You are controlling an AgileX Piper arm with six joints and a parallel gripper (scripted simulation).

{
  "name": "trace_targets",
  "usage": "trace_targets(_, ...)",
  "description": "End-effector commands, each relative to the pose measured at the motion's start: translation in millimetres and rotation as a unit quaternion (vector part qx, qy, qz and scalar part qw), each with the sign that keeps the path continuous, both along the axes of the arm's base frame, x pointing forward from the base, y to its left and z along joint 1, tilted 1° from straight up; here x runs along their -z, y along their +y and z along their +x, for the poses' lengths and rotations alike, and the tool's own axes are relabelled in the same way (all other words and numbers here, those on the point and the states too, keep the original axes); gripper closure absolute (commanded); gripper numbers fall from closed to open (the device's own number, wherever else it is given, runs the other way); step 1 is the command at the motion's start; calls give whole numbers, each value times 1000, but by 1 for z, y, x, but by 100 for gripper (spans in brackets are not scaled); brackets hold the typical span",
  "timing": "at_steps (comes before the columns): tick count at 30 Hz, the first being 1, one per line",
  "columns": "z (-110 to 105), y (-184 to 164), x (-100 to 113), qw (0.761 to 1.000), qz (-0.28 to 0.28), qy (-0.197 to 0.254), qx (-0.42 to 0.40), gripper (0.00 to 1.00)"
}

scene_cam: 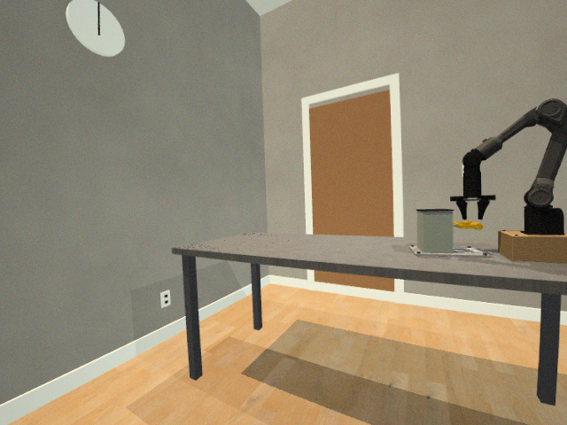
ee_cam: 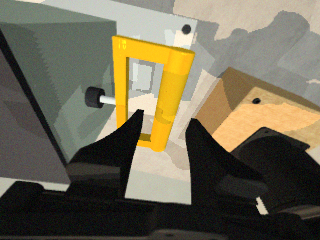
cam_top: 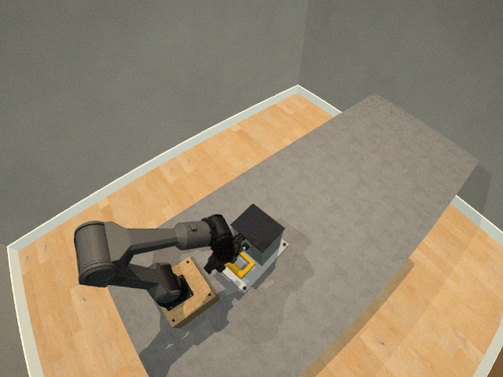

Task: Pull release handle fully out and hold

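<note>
Just above the yellow release handle (ee_cam: 167, 95) — end effector (ee_cam: 164, 132), fingers apart.

Release handle (ee_cam: 172, 95): yellow, smooth, plastic-looking, slight sheen on the round grip bar.
Handle rod (ee_cam: 108, 100): pale, metal-looking, with a matt black collar at the housing wall.
Housing (scene_cam: 434, 230): grey-green walls, matt; dark matt lid.
Base plate (cam_top: 244, 280): light grey, smooth, metal-looking.
Pedestal (cam_top: 203, 298): light wood, visible grain, matt.
Table (cam_top: 345, 170): grey, mottled, stone-like, matt.
Gripper (ee_cam: 164, 135): black, matt fingers.
Floor (cam_top: 227, 146): wood boards, light satin finish.
</note>
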State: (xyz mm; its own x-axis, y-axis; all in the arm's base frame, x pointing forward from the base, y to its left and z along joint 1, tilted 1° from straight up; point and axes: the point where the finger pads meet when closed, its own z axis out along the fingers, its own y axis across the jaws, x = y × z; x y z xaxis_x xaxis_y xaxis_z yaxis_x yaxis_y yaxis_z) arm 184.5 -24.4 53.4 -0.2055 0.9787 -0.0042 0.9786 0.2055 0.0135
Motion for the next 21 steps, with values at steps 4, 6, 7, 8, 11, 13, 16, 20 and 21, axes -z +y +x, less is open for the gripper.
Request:
trace_targets(4,-1,0,3,1000,1,2,0,34)
trace_targets(6,-1,0,3,1000,1,2,0,34)
trace_targets(7,-1,0,3,1000,1,2,0,34)
trace_targets(8,0,0,4,1000,1,1,0,34)
trace_targets(11,-1,0,6,1000,1,2,0,34)
trace_targets(13,-1,0,7,1000,1,2,0,34)
trace_targets(16,-1,0,10,1000,1,2,0,34)
trace_targets(20,-1,0,13,1000,1,2,0,34)
trace_targets(21,-1,0,14,1000,1,2,0,34)
